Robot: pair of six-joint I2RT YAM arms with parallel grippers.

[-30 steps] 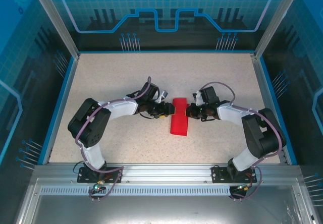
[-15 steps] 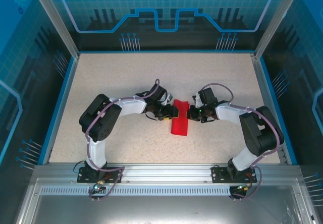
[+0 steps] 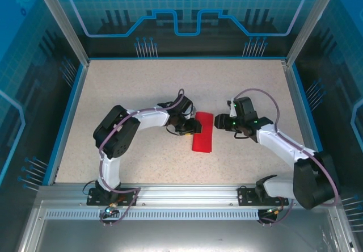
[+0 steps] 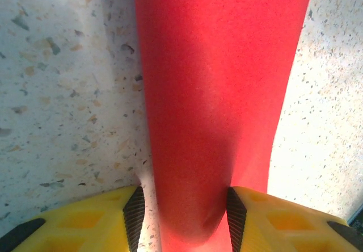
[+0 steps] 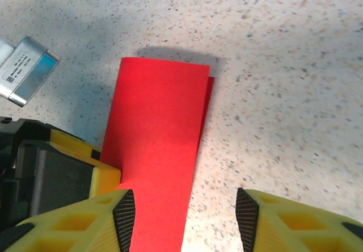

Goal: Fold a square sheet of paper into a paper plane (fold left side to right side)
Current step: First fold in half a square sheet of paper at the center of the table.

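The square sheet of paper [image 3: 202,131] is bright red and lies folded into a narrow strip on the speckled table. My left gripper [image 3: 194,127] sits at the strip's left edge. In the left wrist view the paper [image 4: 215,93] bulges up between that gripper's [image 4: 184,218] fingers; they stand part-way apart, the right pad touches it and a sliver of table shows by the left pad. My right gripper [image 3: 222,122] is open just right of the strip, apart from it. In the right wrist view the paper [image 5: 159,133] lies near the left fingertip of the right gripper [image 5: 184,212].
The table [image 3: 130,87] is walled by a blue rim [image 3: 67,116] and an aluminium frame [image 3: 181,192] along the near edge. The left arm's yellow finger [image 5: 85,161] and its grey wrist module [image 5: 25,70] show left of the paper.
My right gripper has let go of the paper and drawn back to the right. The paper has settled flatter. The left gripper stays at its left edge.
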